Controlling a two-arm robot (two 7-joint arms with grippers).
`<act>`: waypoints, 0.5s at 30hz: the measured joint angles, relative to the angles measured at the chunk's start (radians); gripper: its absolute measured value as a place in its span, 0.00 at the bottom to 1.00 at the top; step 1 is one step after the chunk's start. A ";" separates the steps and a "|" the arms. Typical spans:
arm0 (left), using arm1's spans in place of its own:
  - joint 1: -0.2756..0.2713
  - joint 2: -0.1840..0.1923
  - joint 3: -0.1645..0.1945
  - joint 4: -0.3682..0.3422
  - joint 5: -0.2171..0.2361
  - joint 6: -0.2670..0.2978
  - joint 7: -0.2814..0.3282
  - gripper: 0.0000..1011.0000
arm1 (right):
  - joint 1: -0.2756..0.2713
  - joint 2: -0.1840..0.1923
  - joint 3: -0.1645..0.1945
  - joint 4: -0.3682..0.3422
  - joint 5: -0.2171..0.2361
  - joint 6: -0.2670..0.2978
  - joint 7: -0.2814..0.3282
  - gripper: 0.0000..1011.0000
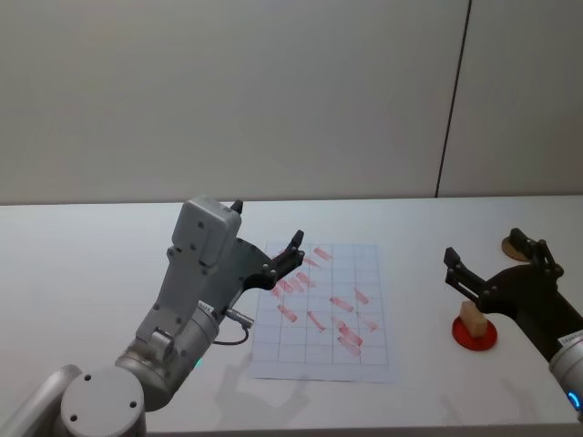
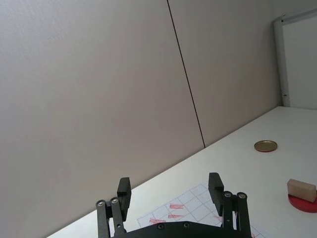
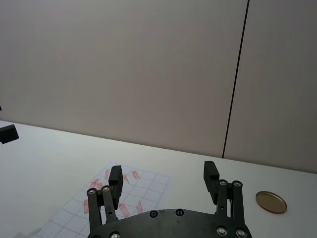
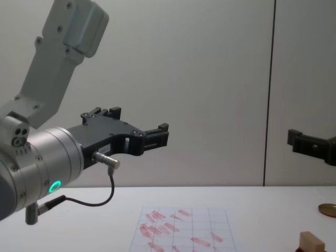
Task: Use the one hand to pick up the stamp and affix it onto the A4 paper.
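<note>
The stamp [image 1: 471, 316], a tan wooden block, is seated on a flat round red disc [image 1: 480, 340] on the smooth white tabletop [image 1: 91, 273], right of the gridded A4 paper [image 1: 328, 314]. The left end effector [image 2: 169, 181] and right end effector [image 3: 163, 169] are held released above it.

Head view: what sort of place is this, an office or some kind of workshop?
Probably a robot test lab, not an office: a plain white table against blank wall panels, a gridded A4 paper crowded with red stamp marks, and the left tool and right tool open above the table.
</note>
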 joint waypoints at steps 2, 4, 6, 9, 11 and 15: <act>0.000 0.000 0.000 0.000 0.000 0.000 0.000 0.98 | 0.000 0.000 0.000 0.000 0.000 0.000 0.000 0.99; 0.000 0.000 0.000 0.000 0.000 0.000 0.000 0.98 | 0.000 0.000 0.000 0.000 0.000 0.000 0.000 0.99; 0.000 0.000 0.000 0.000 0.000 0.000 0.000 0.98 | 0.000 0.000 0.000 0.000 0.000 0.000 0.000 0.99; 0.000 0.000 0.000 0.000 0.000 0.000 0.000 0.98 | 0.000 0.000 0.000 0.000 0.000 0.000 0.000 0.99; 0.000 0.000 0.000 0.000 0.000 0.000 0.000 0.98 | 0.000 0.000 0.000 0.000 0.000 0.000 0.000 0.99; 0.000 0.000 0.000 0.000 0.000 0.000 0.000 0.98 | 0.000 0.000 0.000 0.000 0.000 0.000 0.000 0.99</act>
